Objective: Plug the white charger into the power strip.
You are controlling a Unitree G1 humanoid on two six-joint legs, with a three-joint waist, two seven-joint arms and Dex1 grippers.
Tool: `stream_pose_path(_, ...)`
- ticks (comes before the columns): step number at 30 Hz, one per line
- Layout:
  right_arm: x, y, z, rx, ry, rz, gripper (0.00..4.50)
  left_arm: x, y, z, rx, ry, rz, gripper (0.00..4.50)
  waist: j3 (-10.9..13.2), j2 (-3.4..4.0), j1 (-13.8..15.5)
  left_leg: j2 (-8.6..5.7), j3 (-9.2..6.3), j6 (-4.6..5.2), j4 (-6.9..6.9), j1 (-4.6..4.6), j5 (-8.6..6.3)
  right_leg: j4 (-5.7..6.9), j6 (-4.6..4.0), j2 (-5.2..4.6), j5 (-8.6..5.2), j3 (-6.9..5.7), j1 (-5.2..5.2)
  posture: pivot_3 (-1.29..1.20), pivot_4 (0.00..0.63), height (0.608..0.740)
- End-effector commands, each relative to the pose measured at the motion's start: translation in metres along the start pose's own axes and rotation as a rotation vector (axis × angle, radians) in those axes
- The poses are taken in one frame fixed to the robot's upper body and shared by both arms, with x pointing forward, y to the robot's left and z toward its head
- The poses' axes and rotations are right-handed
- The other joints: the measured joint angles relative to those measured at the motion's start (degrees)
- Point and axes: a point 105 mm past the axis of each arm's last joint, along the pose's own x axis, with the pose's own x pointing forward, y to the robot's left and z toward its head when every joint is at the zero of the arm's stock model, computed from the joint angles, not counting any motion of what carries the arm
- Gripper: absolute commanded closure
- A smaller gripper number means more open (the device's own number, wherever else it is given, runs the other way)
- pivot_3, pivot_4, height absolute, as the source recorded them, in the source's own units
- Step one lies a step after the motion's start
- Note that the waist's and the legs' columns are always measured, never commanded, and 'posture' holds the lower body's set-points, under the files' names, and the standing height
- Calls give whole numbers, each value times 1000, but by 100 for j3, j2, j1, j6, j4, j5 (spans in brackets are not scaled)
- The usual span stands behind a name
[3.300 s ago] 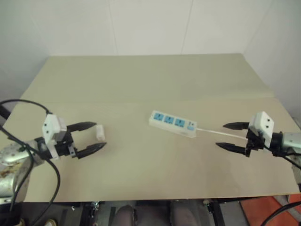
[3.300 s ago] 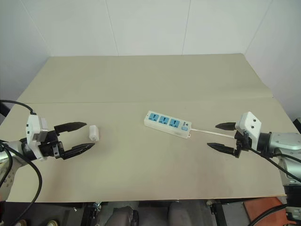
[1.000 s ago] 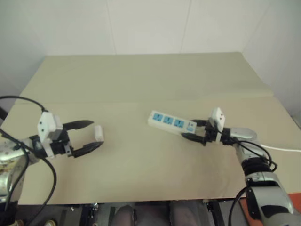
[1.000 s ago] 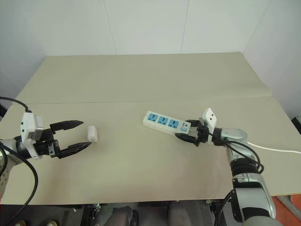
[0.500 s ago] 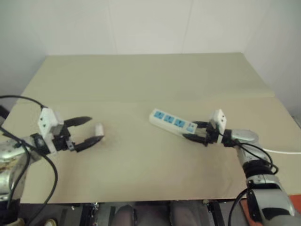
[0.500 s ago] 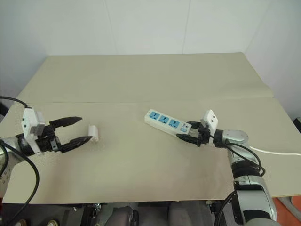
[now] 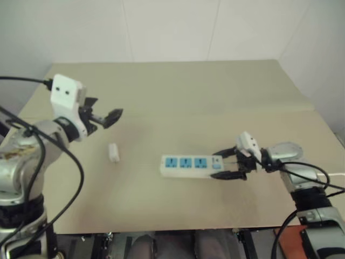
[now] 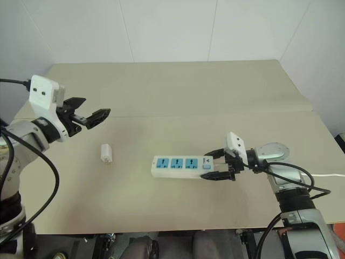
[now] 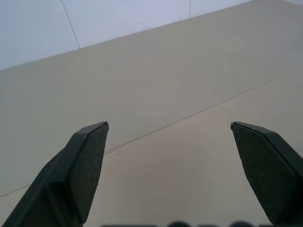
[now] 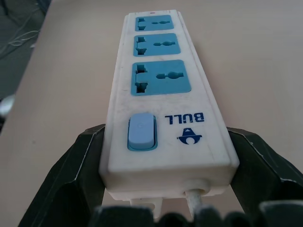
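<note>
The white charger (image 7: 113, 151) lies alone on the tan table, left of centre. My left gripper (image 7: 103, 110) hangs open and empty in the air beyond and left of it, its fingers (image 9: 85, 156) wide apart over bare tabletop. The power strip (image 7: 188, 165), white with three blue sockets, lies parallel to the table's front edge. My right gripper (image 7: 217, 165) is shut on its switch end, one finger on each long side. In the right wrist view the power strip (image 10: 161, 90) runs away from me between the fingers (image 10: 78, 165), with the blue switch (image 10: 141, 131) nearest.
The strip's thin white cable (image 8: 324, 175) trails off to the right past my right arm. A seam (image 7: 215, 114) crosses the table (image 7: 178, 86), which ends at a white wall behind. Bare surface lies between the charger and the strip.
My right gripper has pulled the power strip toward the front edge and swung it parallel to that edge. My left gripper has lifted up and away from the charger, which stays put.
</note>
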Motion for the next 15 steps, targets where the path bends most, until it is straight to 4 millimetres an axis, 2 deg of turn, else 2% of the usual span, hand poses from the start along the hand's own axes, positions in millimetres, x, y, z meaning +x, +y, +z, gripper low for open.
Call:
stream_pose_path(1,0,2,3,-12,25,23,1067,4,19,-12,-140,233,60,0,0,-1,-1,-2,0,-1,6,-3,1,6,0,1,0,-1,-3,0,150,740)
stream_pose_path(6,4,-3,2,6,5,-6,1067,13,31,-17,-175,393,105,0,3,-6,-35,-23,-21,-10,3,19,6,41,0,-1,0,25,-23,0,150,740)
stream_pose_path(8,4,-3,0,5,5,-10,1067,14,39,-26,-187,460,188,0,2,-12,-25,-40,-25,-23,4,6,13,75,1,-14,0,34,-64,0,150,740)
stream_pose_path(12,5,-3,-2,12,-2,-23,1067,13,50,-42,-296,541,310,0,2,-12,-19,-80,-58,-36,2,-1,20,88,3,-40,1,55,-95,0,150,740)
stream_pose_path(15,8,-3,-5,16,-5,-31,1067,14,49,-52,-410,575,356,0,2,-14,-17,-88,-63,-38,11,-2,21,84,6,-46,3,58,-100,0,150,740)
